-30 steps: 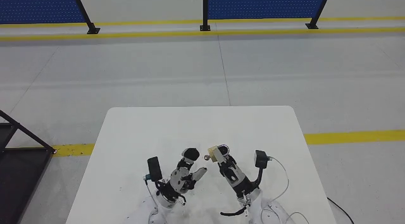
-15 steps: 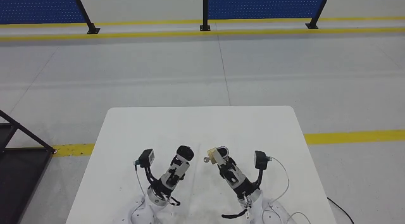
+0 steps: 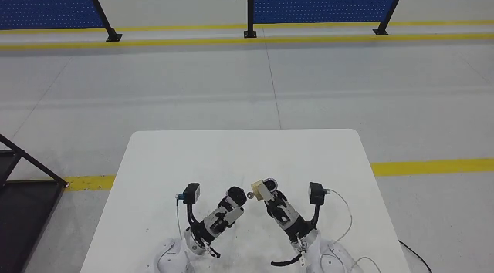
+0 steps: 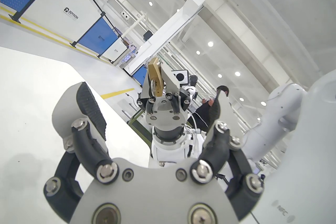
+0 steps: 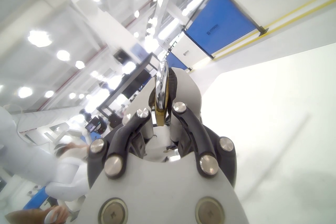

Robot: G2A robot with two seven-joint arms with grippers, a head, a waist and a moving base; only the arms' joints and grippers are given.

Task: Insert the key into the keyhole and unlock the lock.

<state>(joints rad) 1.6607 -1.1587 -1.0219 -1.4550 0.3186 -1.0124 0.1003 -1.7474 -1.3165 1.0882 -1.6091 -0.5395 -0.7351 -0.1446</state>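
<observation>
from above, the right hand [image 3: 267, 194] is pinching the lock [image 3: 263, 188] and holding it up over the white tabletop [image 3: 231, 149], with the left hand [image 3: 235, 194] hovering just beside it. in the left wrist view, the left hand is standing spread wide and gripping nothing, its ribbed black rubber pads [image 4: 90, 107] facing each other; beyond them the brass-coloured lock is sitting upright between the right hand's grey fingers, showing a small silvery round part on its near face (whether that is the key or the keyhole i cannot tell). in the right wrist view, the fingers [image 5: 183, 88] are pressing together on the lock's flat sides, with its shiny metal top sticking out past their tips. the lock is looking rigid, smooth and probably heavy for its size, so clamping its broad flat faces seems safest against slipping or twisting. the key, likely thin and stiff, would be best taken by its flat head.
</observation>
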